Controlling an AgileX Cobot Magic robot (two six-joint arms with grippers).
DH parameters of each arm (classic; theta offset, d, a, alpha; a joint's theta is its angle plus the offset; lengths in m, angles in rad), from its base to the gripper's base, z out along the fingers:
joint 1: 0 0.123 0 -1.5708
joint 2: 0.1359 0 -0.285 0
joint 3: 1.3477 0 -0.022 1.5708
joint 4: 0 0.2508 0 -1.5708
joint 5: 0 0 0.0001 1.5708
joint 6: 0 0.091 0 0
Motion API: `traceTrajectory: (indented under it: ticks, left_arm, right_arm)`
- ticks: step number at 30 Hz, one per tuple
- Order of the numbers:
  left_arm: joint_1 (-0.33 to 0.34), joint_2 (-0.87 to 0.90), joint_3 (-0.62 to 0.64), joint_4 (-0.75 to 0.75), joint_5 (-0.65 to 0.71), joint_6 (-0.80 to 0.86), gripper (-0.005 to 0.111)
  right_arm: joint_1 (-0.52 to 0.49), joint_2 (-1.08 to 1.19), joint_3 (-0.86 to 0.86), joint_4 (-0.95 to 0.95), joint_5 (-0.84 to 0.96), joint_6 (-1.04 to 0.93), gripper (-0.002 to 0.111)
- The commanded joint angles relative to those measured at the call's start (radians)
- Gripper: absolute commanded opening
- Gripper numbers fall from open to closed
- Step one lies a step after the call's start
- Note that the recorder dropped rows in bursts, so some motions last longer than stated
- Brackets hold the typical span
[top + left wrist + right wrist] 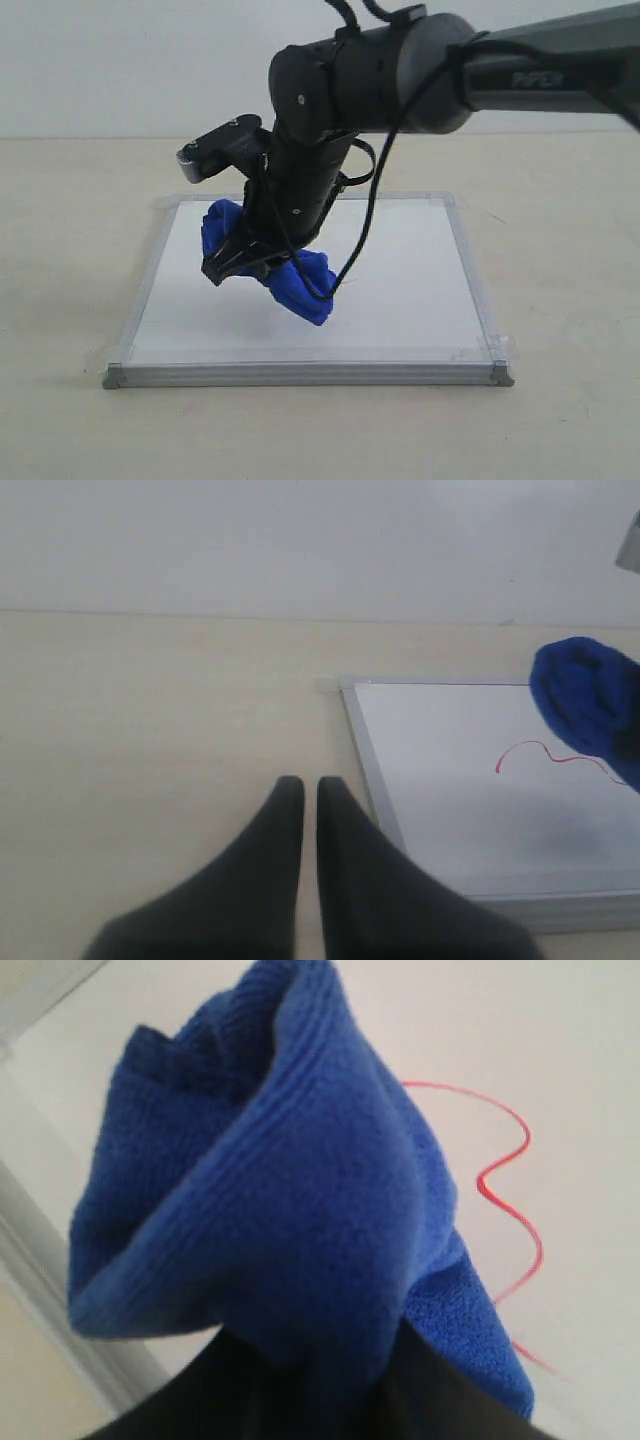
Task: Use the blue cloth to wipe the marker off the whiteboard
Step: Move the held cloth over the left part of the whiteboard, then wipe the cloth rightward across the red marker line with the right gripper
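Observation:
The whiteboard (410,290) lies flat on the table, silver-framed, with tape at its corners. My right gripper (250,262) reaches over its left half, shut on the bunched blue cloth (300,285), which hangs down close to the board; whether it touches is unclear. In the exterior view the arm and cloth hide the marker. The right wrist view shows the cloth (290,1190) filling the gripper (320,1390), with the red marker squiggle (505,1195) beside it on the board (560,1060). In the left wrist view my left gripper (310,785) is shut and empty over the table, beside the board (450,810), marker (545,752) and cloth (585,705).
The board rests on a beige table (70,250) with a pale wall (120,60) behind it. The right arm's black cable (370,215) loops down over the board. The left arm does not show in the exterior view.

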Motion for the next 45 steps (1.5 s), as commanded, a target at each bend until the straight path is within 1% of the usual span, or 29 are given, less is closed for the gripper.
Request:
traceTrajectory:
  ticks: [1, 5, 9, 10, 12, 14, 16, 17, 20, 22, 25, 27, 28, 29, 31, 33, 34, 35, 37, 39, 40, 43, 45]
  left_arm:
    - [0.003, -0.003, 0.003, 0.001, -0.004, 0.003, 0.005]
    - [0.003, -0.003, 0.003, 0.001, -0.004, 0.003, 0.005]
    - [0.003, -0.003, 0.003, 0.001, -0.004, 0.003, 0.005]
    - [0.003, -0.003, 0.003, 0.001, -0.004, 0.003, 0.005]
    - [0.003, -0.003, 0.003, 0.001, -0.004, 0.003, 0.005]
    - [0.003, -0.003, 0.003, 0.001, -0.004, 0.003, 0.005]
    - [0.003, -0.003, 0.003, 0.001, -0.004, 0.003, 0.005]
    - [0.003, -0.003, 0.003, 0.001, -0.004, 0.003, 0.005]
    - [0.003, -0.003, 0.003, 0.001, -0.004, 0.003, 0.005]
    - [0.003, -0.003, 0.003, 0.001, -0.004, 0.003, 0.005]
    - [0.003, -0.003, 0.003, 0.001, -0.004, 0.003, 0.005]
    - [0.003, -0.003, 0.003, 0.001, -0.004, 0.003, 0.005]
    - [0.003, -0.003, 0.003, 0.001, -0.004, 0.003, 0.005]
    - [0.003, -0.003, 0.003, 0.001, -0.004, 0.003, 0.005]
    - [0.003, -0.003, 0.003, 0.001, -0.004, 0.003, 0.005]
    - [0.003, -0.003, 0.003, 0.001, -0.004, 0.003, 0.005]
    - [0.003, -0.003, 0.003, 0.001, -0.004, 0.003, 0.005]
    - [0.003, -0.003, 0.003, 0.001, -0.004, 0.003, 0.005]
    - [0.003, -0.003, 0.003, 0.001, -0.004, 0.003, 0.005]
    - [0.003, -0.003, 0.003, 0.001, -0.004, 0.003, 0.005]
    - [0.003, -0.003, 0.003, 0.001, -0.004, 0.003, 0.005]
    - [0.003, -0.003, 0.003, 0.001, -0.004, 0.003, 0.005]
    - [0.003, -0.003, 0.003, 0.001, -0.004, 0.003, 0.005]
  right_arm:
    - [-0.001, 0.116, -0.114, 0.044, -0.013, 0.003, 0.0]
    - [0.001, 0.219, -0.211, 0.103, 0.009, 0.003, 0.0]
    - [0.001, 0.318, -0.296, 0.086, 0.039, -0.006, 0.0]
    - [-0.001, 0.337, -0.315, 0.05, 0.041, 0.021, 0.0]
    - [-0.001, 0.364, -0.353, -0.076, 0.063, 0.171, 0.0]
    - [-0.001, 0.38, -0.386, -0.28, 0.114, 0.343, 0.0]
    - [-0.007, 0.38, -0.401, -0.442, 0.152, 0.418, 0.0]
    - [-0.012, 0.378, -0.412, -0.462, 0.171, 0.439, 0.0]
    - [-0.019, 0.378, -0.45, -0.403, 0.192, 0.426, 0.0]
    - [-0.013, 0.378, -0.464, -0.276, 0.163, 0.319, 0.0]
    - [0.0, 0.378, -0.464, 0.071, 0.109, 0.022, 0.0]
    - [0.004, 0.382, -0.464, 0.207, 0.094, -0.151, 0.0]
    - [0.004, 0.382, -0.464, 0.214, 0.082, -0.173, 0.0]
    - [0.004, 0.382, -0.464, 0.196, 0.06, -0.15, 0.0]
    - [-0.009, 0.382, -0.464, 0.104, 0.019, -0.016, 0.0]
    - [-0.029, 0.382, -0.464, -0.056, 0.031, 0.215, 0.0]
    - [-0.036, 0.382, -0.464, -0.117, 0.047, 0.29, 0.0]
    - [-0.04, 0.382, -0.464, -0.176, 0.068, 0.341, 0.0]
    - [-0.048, 0.382, -0.464, -0.241, 0.086, 0.354, 0.0]
    - [-0.048, 0.382, -0.464, -0.198, 0.081, 0.297, 0.0]
    - [-0.043, 0.382, -0.464, -0.148, 0.072, 0.227, 0.0]
    - [-0.016, 0.382, -0.464, 0.098, 0.063, -0.051, 0.0]
    - [0.002, 0.382, -0.464, 0.178, 0.075, -0.203, 0.0]
